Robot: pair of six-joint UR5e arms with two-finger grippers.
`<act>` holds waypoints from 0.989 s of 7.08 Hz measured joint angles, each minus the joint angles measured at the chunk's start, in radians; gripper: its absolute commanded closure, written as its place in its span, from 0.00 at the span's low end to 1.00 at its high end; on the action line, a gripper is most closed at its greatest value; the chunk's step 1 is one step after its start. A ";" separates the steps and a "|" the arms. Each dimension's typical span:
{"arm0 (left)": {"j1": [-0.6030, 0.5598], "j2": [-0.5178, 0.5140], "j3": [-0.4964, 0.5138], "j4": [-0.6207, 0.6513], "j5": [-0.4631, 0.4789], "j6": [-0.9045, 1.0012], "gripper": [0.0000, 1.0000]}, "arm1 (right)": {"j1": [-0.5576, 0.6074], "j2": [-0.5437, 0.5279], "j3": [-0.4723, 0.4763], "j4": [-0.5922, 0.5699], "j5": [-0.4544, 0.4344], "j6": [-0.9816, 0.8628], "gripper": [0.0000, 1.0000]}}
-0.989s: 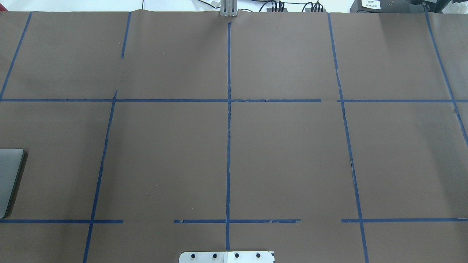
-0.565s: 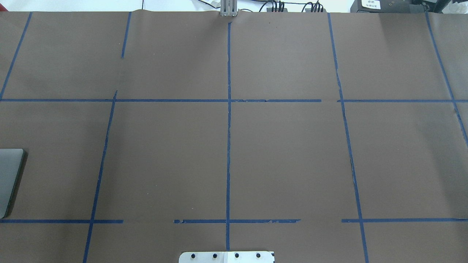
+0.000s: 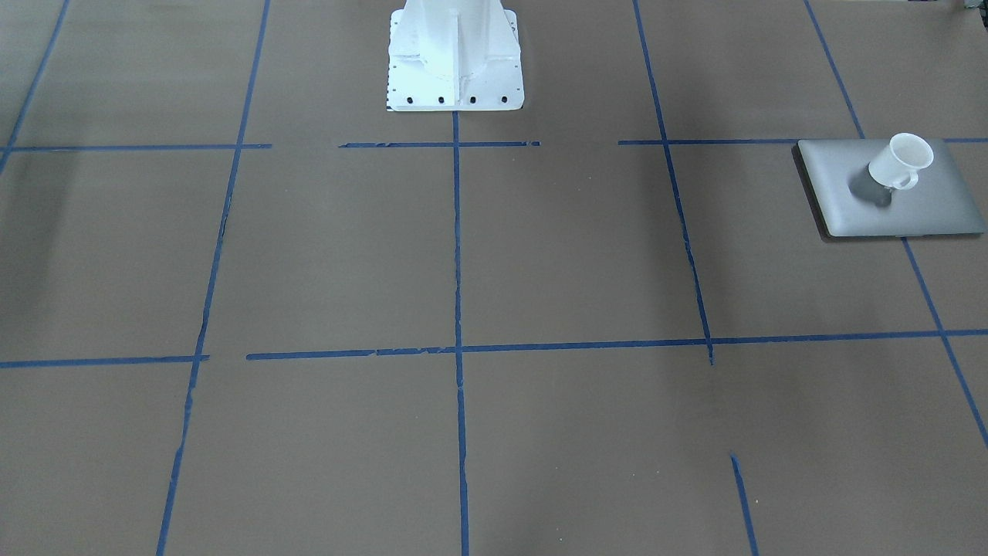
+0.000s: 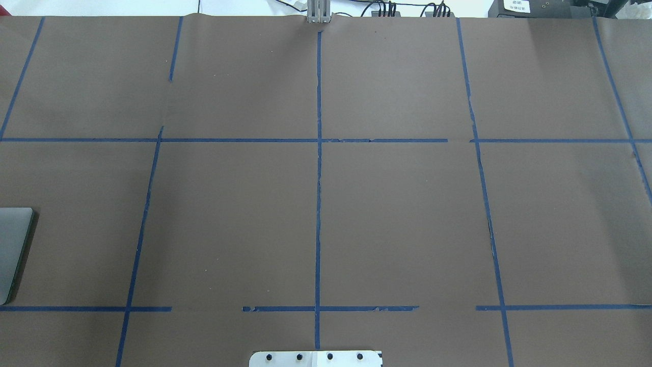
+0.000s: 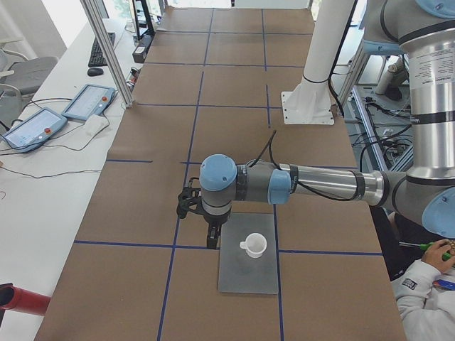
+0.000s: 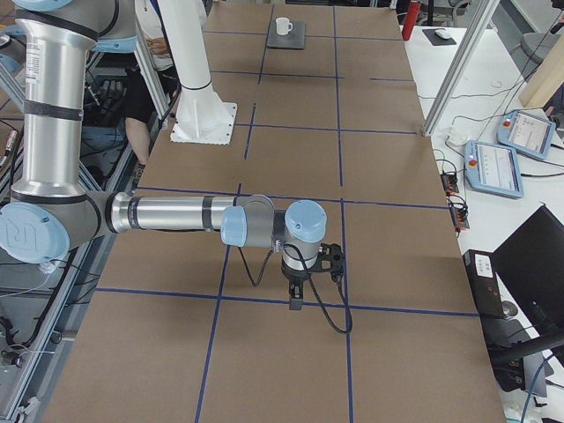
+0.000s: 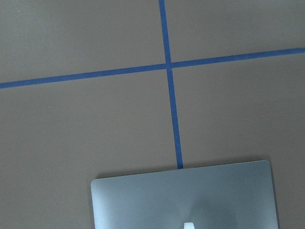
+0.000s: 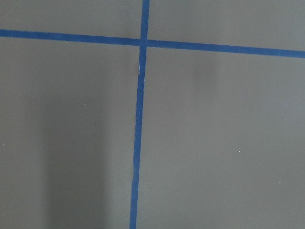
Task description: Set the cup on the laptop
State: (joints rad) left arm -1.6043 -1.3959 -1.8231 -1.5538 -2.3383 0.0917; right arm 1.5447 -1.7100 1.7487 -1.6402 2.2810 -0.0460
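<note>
Currently: cup [image 3: 899,164] stands upright on the closed lid of the laptop [image 3: 926,212], about mid-lid, handle turned toward the operators' edge of the table [image 3: 540,255]. Nothing touches the cup. Laptop lies flat toward the table's left end, nearer the robot's edge than the far edge.

Left gripper [image 5: 212,240]: points straight down, above the table just beside the laptop corner that faces the operators' edge, apart from the cup. It shows in the left side view only, holding nothing, and I cannot tell how far open it is.

Right gripper [image 6: 295,298]: points down over a blue tape line [image 6: 264,301] toward the table's right end, well apart from the laptop. It shows in the right side view only; it holds nothing, and its opening cannot be told.
</note>
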 measured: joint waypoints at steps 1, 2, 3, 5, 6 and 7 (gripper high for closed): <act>0.001 -0.001 0.031 -0.002 0.002 -0.001 0.00 | 0.000 0.000 0.000 0.000 0.000 0.000 0.00; 0.001 -0.004 0.060 -0.002 0.002 -0.001 0.00 | 0.000 0.000 0.000 0.000 0.000 0.000 0.00; 0.001 -0.003 0.072 0.006 0.002 -0.001 0.00 | 0.000 0.000 0.000 0.000 0.000 0.000 0.00; 0.002 0.000 0.060 0.105 0.002 -0.001 0.00 | 0.000 0.000 0.000 0.000 0.000 0.000 0.00; 0.002 0.002 0.048 0.140 0.002 0.000 0.00 | 0.000 0.000 0.000 0.000 0.000 0.000 0.00; 0.002 -0.001 0.043 0.155 0.002 0.000 0.00 | 0.000 0.000 0.000 0.000 0.000 0.000 0.00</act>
State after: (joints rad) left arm -1.6020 -1.3971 -1.7799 -1.3991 -2.3363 0.0918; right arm 1.5447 -1.7101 1.7488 -1.6406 2.2810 -0.0460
